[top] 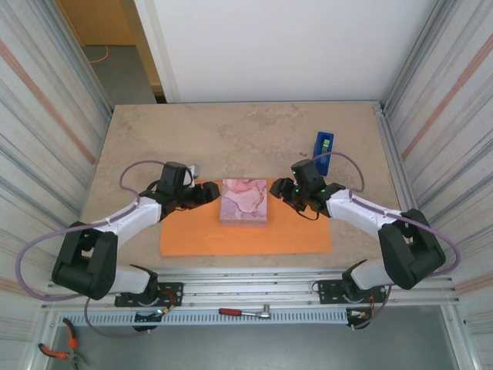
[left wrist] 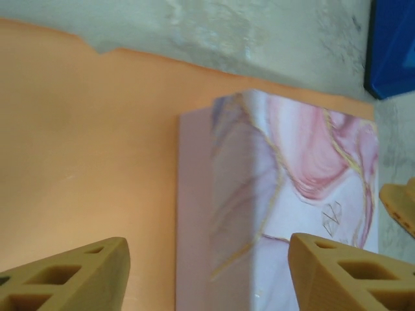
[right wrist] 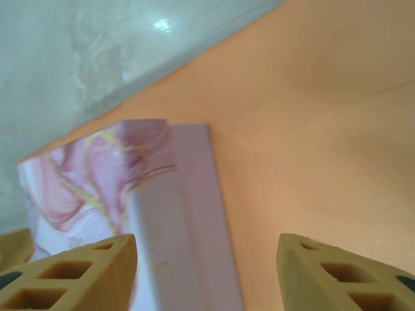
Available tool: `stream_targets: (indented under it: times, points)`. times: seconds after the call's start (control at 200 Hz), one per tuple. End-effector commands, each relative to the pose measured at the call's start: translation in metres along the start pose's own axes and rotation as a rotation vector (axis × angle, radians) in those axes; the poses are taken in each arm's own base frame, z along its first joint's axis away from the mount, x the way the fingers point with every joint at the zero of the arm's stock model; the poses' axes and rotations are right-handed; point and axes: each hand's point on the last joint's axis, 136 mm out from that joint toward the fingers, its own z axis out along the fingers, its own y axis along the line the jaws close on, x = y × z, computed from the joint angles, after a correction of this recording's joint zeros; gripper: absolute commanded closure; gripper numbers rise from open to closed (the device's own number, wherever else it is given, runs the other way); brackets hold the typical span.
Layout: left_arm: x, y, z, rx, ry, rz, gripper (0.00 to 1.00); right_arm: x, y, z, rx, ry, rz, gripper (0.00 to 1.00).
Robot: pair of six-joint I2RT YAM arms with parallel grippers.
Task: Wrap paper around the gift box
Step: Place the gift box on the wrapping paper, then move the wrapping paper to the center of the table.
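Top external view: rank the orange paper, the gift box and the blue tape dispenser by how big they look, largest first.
1. paper, by far the widest.
2. gift box, lying on the paper.
3. blue tape dispenser, clearly smallest.

Beige marbled tabletop at centre; ribbed panels at 9 and 3 o'clock (faint reddish stripes); white wall at 12; grey floor at 11. Soft, even light.

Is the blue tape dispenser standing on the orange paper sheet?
No, the blue tape dispenser stands on the bare beige tabletop, apart from the orange paper sheet.
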Motion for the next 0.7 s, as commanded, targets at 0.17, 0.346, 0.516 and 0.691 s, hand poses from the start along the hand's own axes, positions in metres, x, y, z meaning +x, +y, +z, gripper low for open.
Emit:
stream_targets:
  times: [0.17,0.346,0.516,0.691]
  points:
    - [0.0,0.027,0.021,0.006,0.002,-0.151,0.52,0.003,-0.018,0.022,0.024,0.076,0.055,0.78]
    - [-0.003,0.048,0.028,-0.038,-0.011,-0.197,0.52,0.006,-0.022,0.041,0.038,0.106,0.079,0.98]
    - [-0.004,0.069,0.032,-0.073,-0.01,-0.251,0.52,0.007,-0.024,0.059,0.055,0.139,0.098,1.0]
    - [-0.01,0.089,0.032,-0.099,-0.02,-0.312,0.52,0.01,-0.027,0.078,0.078,0.168,0.119,1.0]
